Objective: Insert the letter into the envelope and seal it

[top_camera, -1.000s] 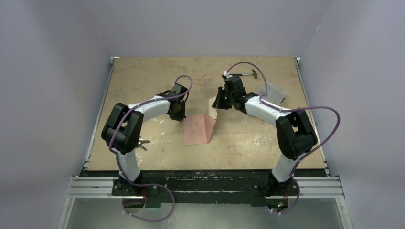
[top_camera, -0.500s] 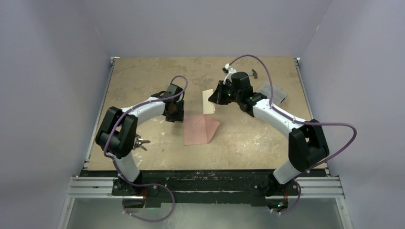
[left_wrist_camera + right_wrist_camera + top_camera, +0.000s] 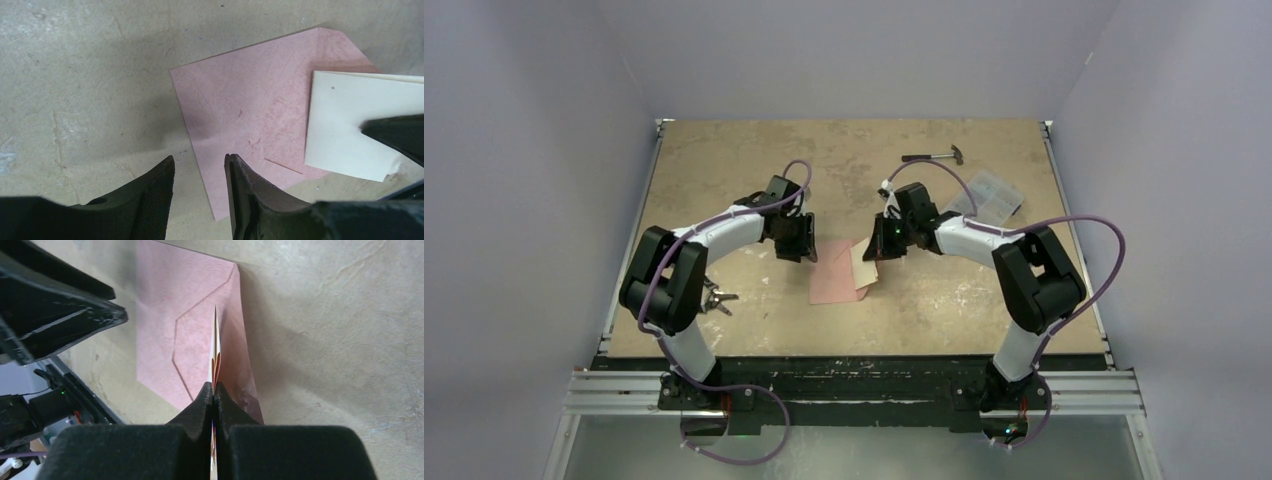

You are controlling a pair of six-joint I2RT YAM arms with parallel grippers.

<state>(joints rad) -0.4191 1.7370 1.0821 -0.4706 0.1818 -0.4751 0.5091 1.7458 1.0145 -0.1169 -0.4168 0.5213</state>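
The pink envelope [image 3: 834,278] lies flat on the table between the arms, its seam lines showing in the right wrist view [image 3: 165,330]. My right gripper [image 3: 873,250] is shut on the letter [image 3: 864,268], a folded sheet that is cream outside with orange at its edge [image 3: 215,347]. The letter [image 3: 345,125] hangs over the envelope's [image 3: 250,100] right part. My left gripper [image 3: 200,167] stands open just above the envelope's left edge, nothing between its fingers. It sits at the envelope's far left corner in the top view [image 3: 809,248].
A hammer [image 3: 934,156] and a clear plastic box [image 3: 989,195] lie at the back right. A small metal tool [image 3: 717,298] rests by the left arm's elbow. Walls close in the table on three sides.
The left gripper opened while the envelope stayed flat on the table. The right arm carried the letter forward and down over the envelope.
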